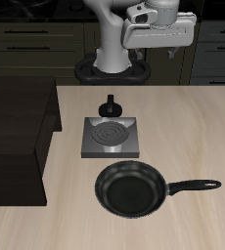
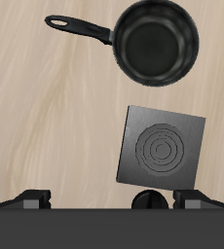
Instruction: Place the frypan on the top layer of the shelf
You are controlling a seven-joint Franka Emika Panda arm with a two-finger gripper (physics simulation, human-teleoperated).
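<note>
The frypan is round and black and lies flat on the table near its front edge, its long handle pointing sideways away from the shelf. The shelf is a large, dark, boxy unit with a flat top at the table's side. My gripper hangs high above the back of the table, well away from the pan, open and empty. In the wrist view the frypan and its handle show far below, and the fingertips stand wide apart.
A grey square burner plate with a spiral coil lies between the pan and the robot's base; it also shows in the wrist view. A small black knob stands just behind it. Dark cabinets line the back.
</note>
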